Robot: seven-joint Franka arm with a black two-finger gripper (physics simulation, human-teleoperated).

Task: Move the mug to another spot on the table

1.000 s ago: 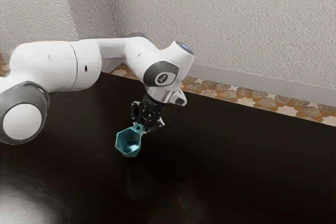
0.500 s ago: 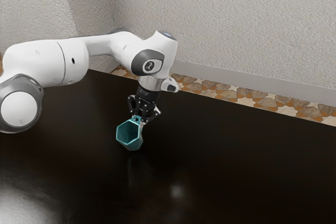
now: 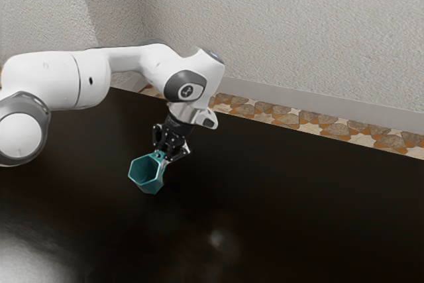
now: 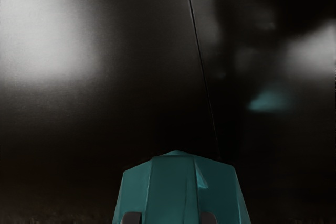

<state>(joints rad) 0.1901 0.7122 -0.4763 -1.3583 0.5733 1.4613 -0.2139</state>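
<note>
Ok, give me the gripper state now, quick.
Gripper: shut on the teal mug, jaws clamped on its handle, mug tilted.

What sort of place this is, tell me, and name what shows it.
Probably an indoor room corner, simulated: a glossy dark table, textured white walls, and patterned floor tiles. The gripper grips a teal mug.

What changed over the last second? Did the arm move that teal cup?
Yes. The gripper carried the teal mug toward the exterior view's left, over the dark table. Unchanged: the gripper stays shut on the mug, and the mug still hangs tilted.
</note>
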